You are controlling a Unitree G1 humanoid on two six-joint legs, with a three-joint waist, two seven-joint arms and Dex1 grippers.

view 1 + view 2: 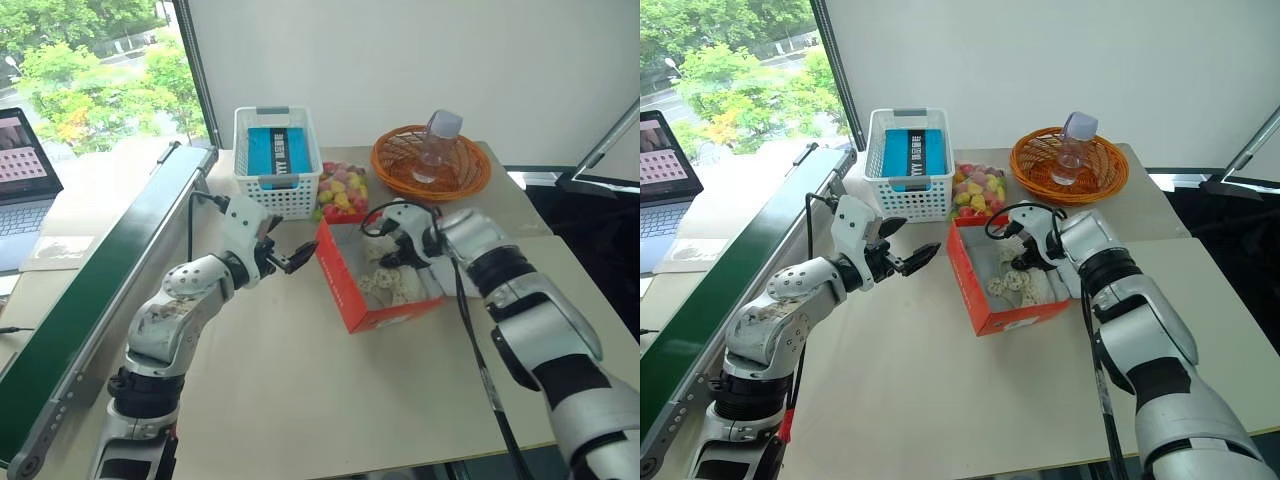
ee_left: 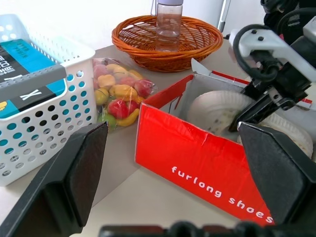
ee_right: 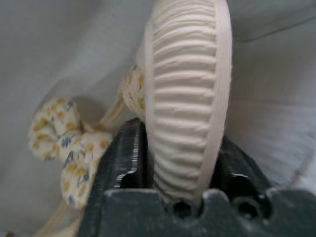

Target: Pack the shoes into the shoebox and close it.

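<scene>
While reaching down into the shoebox (image 1: 985, 300), right gripper (image 1: 1018, 262) gripping a cream shoe (image 3: 185, 98) edge-on, ribbed sole between the black fingers (image 3: 123, 158), a flowered bow lying just beside it on white tissue. Sitting open on the worktop (image 1: 920, 390), red wall lettered in white facing the left arm, lid hinged back on the far side. Lying inside already, flowered fabric bows of the shoes (image 1: 1008, 283) near the right fingers. Hovering level just beside the box's left wall, left gripper (image 1: 912, 260) spread wide with nothing between its fingers (image 2: 74, 173). Standing behind the box: white lattice basket (image 1: 905, 160) with a blue box, bag of coloured toy fruit (image 1: 978, 188), orange wicker basket (image 1: 1068, 165) with a clear bottle (image 1: 1072, 145).
</scene>
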